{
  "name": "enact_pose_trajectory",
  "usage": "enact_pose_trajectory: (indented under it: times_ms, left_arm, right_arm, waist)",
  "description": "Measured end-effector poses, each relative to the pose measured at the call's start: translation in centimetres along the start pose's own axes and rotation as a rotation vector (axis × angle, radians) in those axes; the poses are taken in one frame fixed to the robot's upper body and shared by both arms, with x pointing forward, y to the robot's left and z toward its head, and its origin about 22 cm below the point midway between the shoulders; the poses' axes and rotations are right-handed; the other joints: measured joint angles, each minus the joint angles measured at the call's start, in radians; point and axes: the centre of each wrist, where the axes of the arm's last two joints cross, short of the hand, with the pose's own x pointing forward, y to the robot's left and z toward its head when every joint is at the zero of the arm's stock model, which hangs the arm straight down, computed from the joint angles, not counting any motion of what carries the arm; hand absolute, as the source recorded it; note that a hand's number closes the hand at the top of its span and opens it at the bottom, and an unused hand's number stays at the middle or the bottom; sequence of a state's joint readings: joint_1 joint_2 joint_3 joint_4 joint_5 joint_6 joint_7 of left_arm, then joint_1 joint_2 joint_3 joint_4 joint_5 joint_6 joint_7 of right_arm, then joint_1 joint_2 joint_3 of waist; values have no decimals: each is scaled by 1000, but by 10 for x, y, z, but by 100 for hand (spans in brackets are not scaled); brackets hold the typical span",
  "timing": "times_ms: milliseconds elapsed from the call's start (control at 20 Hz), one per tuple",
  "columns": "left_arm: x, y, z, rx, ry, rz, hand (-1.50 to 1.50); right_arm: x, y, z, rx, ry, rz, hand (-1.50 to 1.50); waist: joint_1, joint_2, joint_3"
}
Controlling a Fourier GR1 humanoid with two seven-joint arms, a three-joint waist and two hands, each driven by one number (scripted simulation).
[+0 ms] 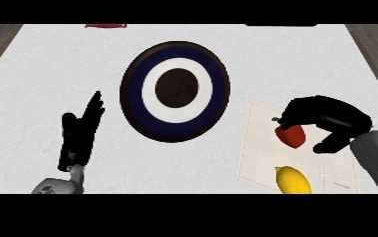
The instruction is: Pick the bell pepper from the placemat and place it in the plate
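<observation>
The bell pepper (291,135) is at the right hand (328,117), the fingers curled over its far side and the thumb still apart from it to the right. The pepper is showing against the upper part of the pale placemat (258,156); whether it is already being lifted off the mat cannot be told. Its long axis is lying roughly along the view's height, with the stem end turned away from the robot.

Just nearer the robot on the same mat, a lemon (293,180) is lying apart from the pepper and outside the likely path.

The plate (133,92) is lying to the left of the hand and slightly farther from the robot, its right rim near the placemat's left edge. A short sideways carry is judged to be called for, over bare counter (59,61), with nothing standing between.

The left hand (80,131) is resting open at the lower left, its fingertips close to the plate's left rim, nearer to the plate than the right hand.
</observation>
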State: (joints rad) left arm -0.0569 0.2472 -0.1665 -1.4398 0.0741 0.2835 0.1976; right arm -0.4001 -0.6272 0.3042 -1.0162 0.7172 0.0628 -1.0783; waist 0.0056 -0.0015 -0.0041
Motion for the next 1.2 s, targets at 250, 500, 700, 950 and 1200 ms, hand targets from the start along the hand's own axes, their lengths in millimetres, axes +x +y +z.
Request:
enact_pose_trajectory:
  times_ms: [250,500,700,950,1200]
  left_arm:
    - [2,3,3,-6,-1,0,0]
    - [2,0,3,2,3,3,0]
    - [2,0,2,-11,10,-4,0]
    - [0,0,1,-15,19,-6,0]
    - [1,-6,1,-35,18,-8,0]
  right_arm:
    - [-4,1,-5,-42,-14,26,150]
    - [8,9,-34,-106,0,58,150]
    - [30,15,-100,-75,99,108,150]
    - [72,27,-174,-137,226,125,150]
    - [129,21,-234,-294,339,138,150]
  waist:
    - [3,-1,-2]
    - [-4,-6,-6]
    - [11,-19,-25]
    - [7,-30,-23]
    - [32,-20,-6]
